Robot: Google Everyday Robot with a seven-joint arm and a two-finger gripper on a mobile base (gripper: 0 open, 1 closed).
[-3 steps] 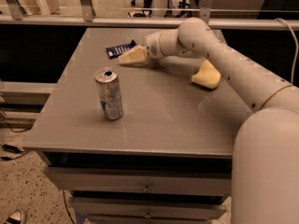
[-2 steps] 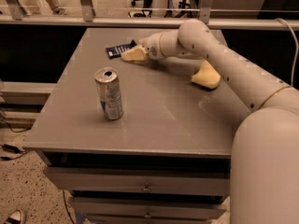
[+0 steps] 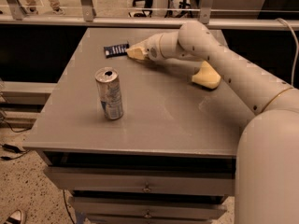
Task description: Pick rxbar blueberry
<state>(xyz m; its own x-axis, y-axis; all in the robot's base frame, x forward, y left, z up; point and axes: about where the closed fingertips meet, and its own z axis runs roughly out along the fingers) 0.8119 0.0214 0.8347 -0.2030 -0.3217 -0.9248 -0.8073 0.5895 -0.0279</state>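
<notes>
The rxbar blueberry is a small flat dark wrapper with white print, lying on the far left part of the grey table. My gripper reaches in from the right, low over the table, with its tip right at the bar's right end. A silver drink can stands upright nearer the front left, apart from the gripper. A yellow sponge lies to the right, partly behind my arm.
My white arm crosses the table's right side from the near right corner. A rail and posts run behind the far edge. Drawers sit under the tabletop.
My gripper has closed at the bar's right end. The bar has shifted slightly left; the can and sponge have not moved.
</notes>
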